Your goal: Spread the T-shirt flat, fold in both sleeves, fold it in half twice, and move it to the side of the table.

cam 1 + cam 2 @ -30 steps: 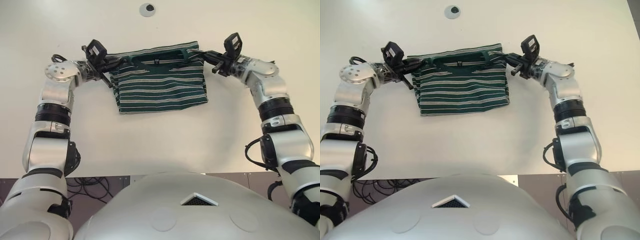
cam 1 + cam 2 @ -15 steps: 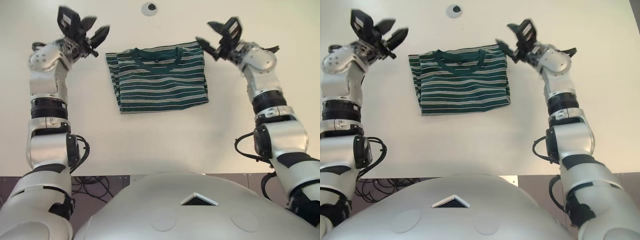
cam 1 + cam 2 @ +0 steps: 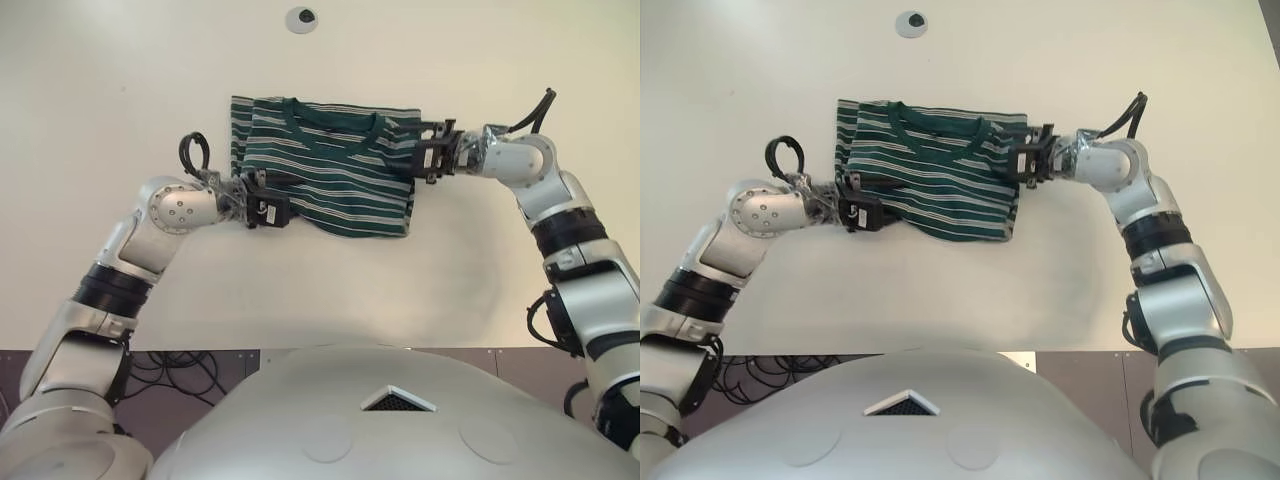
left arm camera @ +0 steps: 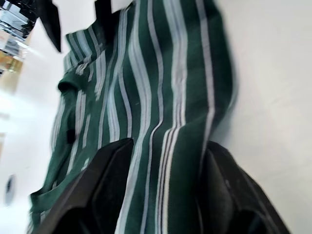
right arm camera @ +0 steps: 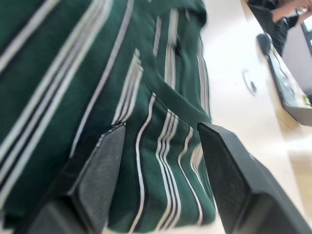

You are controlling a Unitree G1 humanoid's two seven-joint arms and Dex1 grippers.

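The white table point(image 3: 500, 280) lies bare on the outer side of both grippers. Wide open surface runs outward from each arm and back toward the table's near edge.

The folded, green-striped T-shirt point(image 3: 330, 170) lies flat between the two grippers, its collar on the far side from them. It sits slightly askew, so its near hem slants across the table.

The left gripper point(image 3: 272, 209) sits low at the shirt's near left corner, touching the hem there. In the left wrist view its two black fingers point(image 4: 109, 185) are spread apart, with striped cloth running between them. They are not pressed together on it.

The right gripper point(image 3: 422, 160) sits at the shirt's right edge, about midway along that side. Its fingers point(image 5: 97, 180) are likewise spread, with a band of cloth between them.

A small round disc point(image 3: 301, 18) is set in the table beyond the shirt's far edge, well apart from both grippers.
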